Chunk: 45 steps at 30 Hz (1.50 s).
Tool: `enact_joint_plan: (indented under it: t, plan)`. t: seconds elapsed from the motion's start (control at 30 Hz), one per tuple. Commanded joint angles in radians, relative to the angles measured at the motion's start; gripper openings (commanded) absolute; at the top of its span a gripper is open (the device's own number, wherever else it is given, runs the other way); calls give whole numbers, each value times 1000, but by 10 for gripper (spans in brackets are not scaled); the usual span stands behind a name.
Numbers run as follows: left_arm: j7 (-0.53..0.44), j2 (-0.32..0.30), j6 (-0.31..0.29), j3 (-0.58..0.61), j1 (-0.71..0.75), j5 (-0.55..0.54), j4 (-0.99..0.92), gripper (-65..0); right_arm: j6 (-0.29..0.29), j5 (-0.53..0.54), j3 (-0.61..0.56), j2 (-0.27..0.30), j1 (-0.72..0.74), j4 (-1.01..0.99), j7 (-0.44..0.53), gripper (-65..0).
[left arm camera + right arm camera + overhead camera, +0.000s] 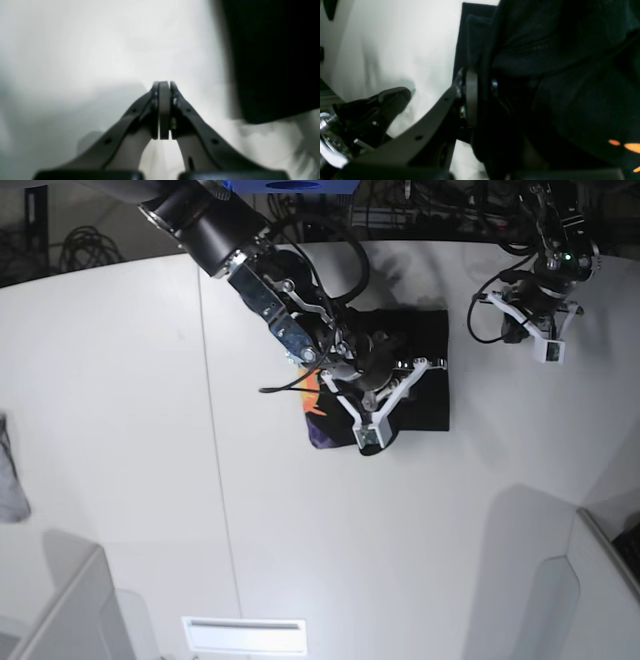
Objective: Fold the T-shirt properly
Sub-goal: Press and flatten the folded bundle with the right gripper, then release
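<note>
The black T-shirt (425, 380) lies as a folded bundle on the white table (150, 430); its orange-and-purple print (315, 408) shows at the bundle's left edge. My right gripper (388, 375) is over the bundle. In the right wrist view it (482, 86) is shut on a bunched fold of the T-shirt (570, 62), with orange print flecks (630, 147) low on the right. My left gripper (514, 330) is off to the right of the shirt and apart from it. In the left wrist view it (164, 85) is shut and empty over bare table, with the T-shirt's edge (275, 62) on the right.
A small grey cloth (10, 480) lies at the table's far left edge. White bin walls stand at the bottom left (60, 610) and bottom right (600, 580). Cables and gear (420, 205) line the back edge.
</note>
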Motion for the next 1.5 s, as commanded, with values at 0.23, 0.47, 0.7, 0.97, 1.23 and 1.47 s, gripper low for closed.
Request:
enact_joint_plan:
  t: [0.23, 0.47, 0.7, 0.97, 1.23, 1.47]
  plan:
    - [-20, -11, -4, -135, 21, -11, 18, -650, 8, 5, -37, -13, 17, 27, 14, -246]
    - [-20, -23, -4, -202, 24, -11, 15, -650, 5, 3, -161, -18, 92, -21, 16, -246]
    - [-20, -23, -4, -239, 24, -11, 10, -650, 5, 8, -282, -54, 167, -154, 22, -246]
    - [-20, -23, -4, -239, 14, -11, 7, -650, 10, 11, -477, -59, 281, -79, 13, -246]
    - [-20, -37, -4, -268, 7, -144, -28, -650, 5, -20, -505, 2, 331, 213, -170, -248]
    - [68, -87, -4, -416, 10, -293, -86, -650, 10, -124, -139, 185, 164, 339, -191, -650]
